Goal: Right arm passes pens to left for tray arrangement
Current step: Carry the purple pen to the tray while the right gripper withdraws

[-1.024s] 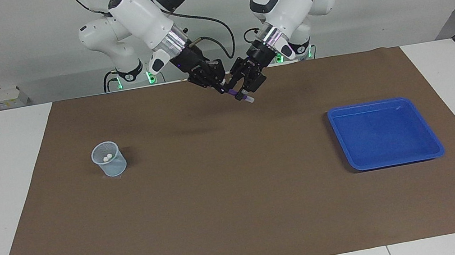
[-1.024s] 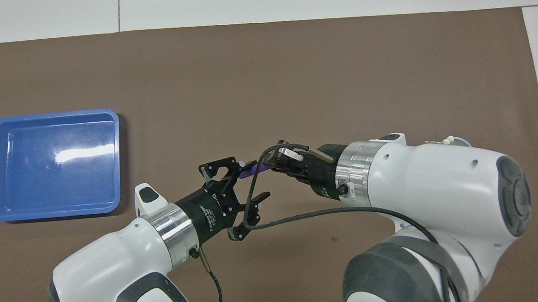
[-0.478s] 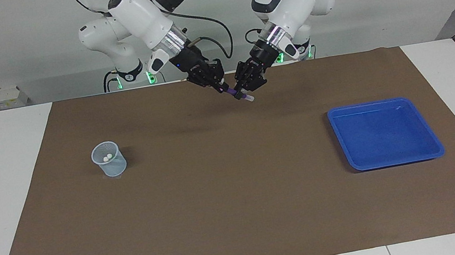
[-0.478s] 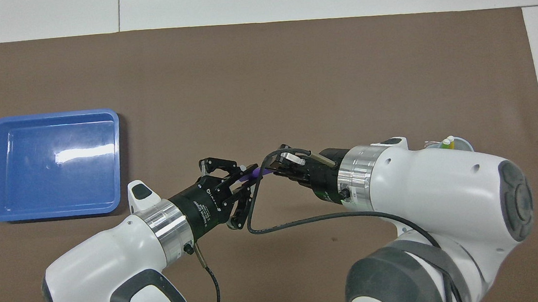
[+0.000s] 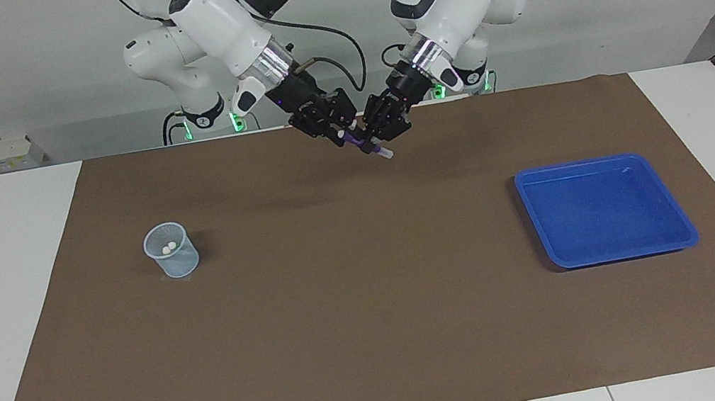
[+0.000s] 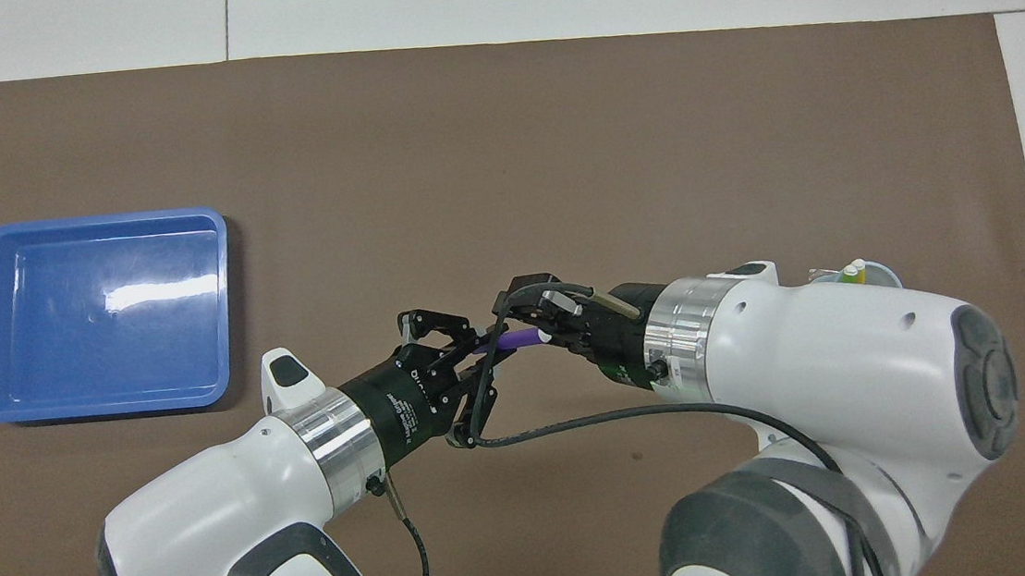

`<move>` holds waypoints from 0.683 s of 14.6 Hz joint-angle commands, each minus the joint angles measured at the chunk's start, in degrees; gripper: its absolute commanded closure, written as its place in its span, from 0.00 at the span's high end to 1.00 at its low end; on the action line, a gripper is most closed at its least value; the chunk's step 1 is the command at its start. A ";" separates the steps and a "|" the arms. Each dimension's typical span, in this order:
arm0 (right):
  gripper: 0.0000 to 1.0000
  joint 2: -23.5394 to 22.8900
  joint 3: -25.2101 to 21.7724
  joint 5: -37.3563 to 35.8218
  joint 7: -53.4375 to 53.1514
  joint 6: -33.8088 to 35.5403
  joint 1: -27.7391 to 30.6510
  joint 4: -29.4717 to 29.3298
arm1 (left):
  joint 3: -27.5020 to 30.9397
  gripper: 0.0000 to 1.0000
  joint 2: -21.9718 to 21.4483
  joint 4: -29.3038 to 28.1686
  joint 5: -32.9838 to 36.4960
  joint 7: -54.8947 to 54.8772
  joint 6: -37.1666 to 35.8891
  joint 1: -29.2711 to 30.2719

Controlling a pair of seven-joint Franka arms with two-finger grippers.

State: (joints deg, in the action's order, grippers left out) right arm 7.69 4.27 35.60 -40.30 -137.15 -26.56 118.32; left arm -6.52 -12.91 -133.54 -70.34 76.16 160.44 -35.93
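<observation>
The purple pen (image 6: 517, 338) hangs in mid-air over the tabletop (image 5: 375, 312), its long axis bridging both pincers: left pincer (image 6: 481, 351) clamped on one end, right pincer (image 6: 545, 322) at the other, grip unclear. The tray (image 6: 222, 304) lies toward the left arm's end.

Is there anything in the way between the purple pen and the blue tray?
Nothing visible. The left claw holds the purple pen in the air, and only bare brown mat lies between it and the empty tray.
</observation>
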 commanded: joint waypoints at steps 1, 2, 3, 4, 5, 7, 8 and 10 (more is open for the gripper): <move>1.00 0.48 -0.48 -0.17 4.59 6.42 1.94 -0.28 | 0.89 0.00 -1.15 -0.57 1.33 -6.53 -3.80 -0.20; 1.00 0.75 -0.49 -2.62 7.66 10.37 3.52 -0.28 | 0.98 0.00 -1.24 -0.66 4.74 -7.95 -6.34 1.20; 1.00 1.18 -0.40 -6.12 11.00 14.24 5.10 -0.28 | 0.98 0.00 -1.51 -0.32 10.95 -8.40 -10.71 3.47; 1.00 1.45 -0.40 -9.20 14.77 17.76 6.85 -0.37 | 1.07 0.00 -1.42 0.73 18.15 -8.84 -17.37 6.28; 1.00 1.71 -0.40 -11.23 18.99 20.75 8.26 -0.37 | 1.07 0.00 -1.25 3.09 23.79 -10.06 -24.48 9.70; 1.00 2.24 -0.49 -14.93 28.91 26.47 11.25 -0.37 | 1.07 0.00 -0.72 6.79 29.27 -15.84 -35.32 15.16; 1.00 2.68 -0.40 -18.34 33.22 28.23 12.31 -0.28 | 1.07 0.00 -0.63 7.68 29.99 -19.96 -39.19 17.45; 1.00 2.86 -0.40 -24.41 40.09 30.61 14.51 0.07 | 1.16 0.00 -0.63 9.17 35.67 -26.47 -45.79 20.88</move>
State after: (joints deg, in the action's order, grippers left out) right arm 9.33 3.32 16.01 -6.79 -108.75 -14.14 117.63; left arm -4.96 -13.49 -126.12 -39.49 55.23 120.67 -17.93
